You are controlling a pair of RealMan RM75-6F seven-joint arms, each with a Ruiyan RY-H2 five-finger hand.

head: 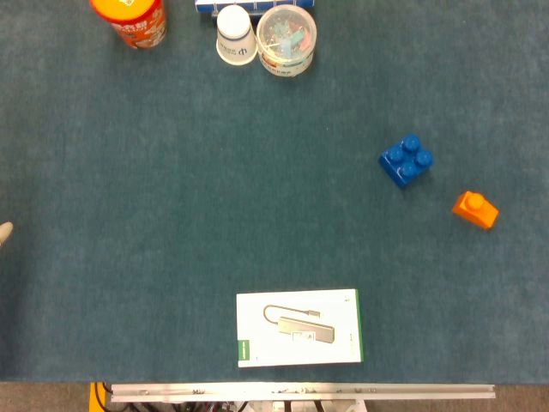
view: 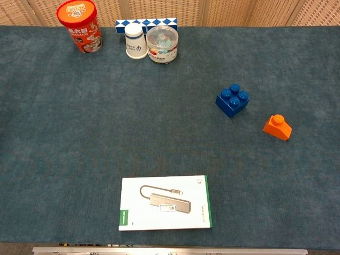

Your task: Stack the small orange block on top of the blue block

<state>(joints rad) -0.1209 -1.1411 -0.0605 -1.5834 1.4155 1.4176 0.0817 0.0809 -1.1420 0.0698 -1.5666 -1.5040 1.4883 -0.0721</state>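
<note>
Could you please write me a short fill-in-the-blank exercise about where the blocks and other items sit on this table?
1. The small orange block rests on the ____, not on any block.
2. The blue block and the orange block are ____, not touching.
3. The white box shows a picture of a ____.
4. The white cup stands between the clear jar and the ____ can.

Missing words: table; apart; cable adapter; red

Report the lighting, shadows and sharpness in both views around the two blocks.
Head view: even, soft light; blue block and small orange block cast only faint shadows, edges slightly soft. Chest view: sharper and brighter, no glare on the blocks; mild sheen on the white box near the front edge.
</note>
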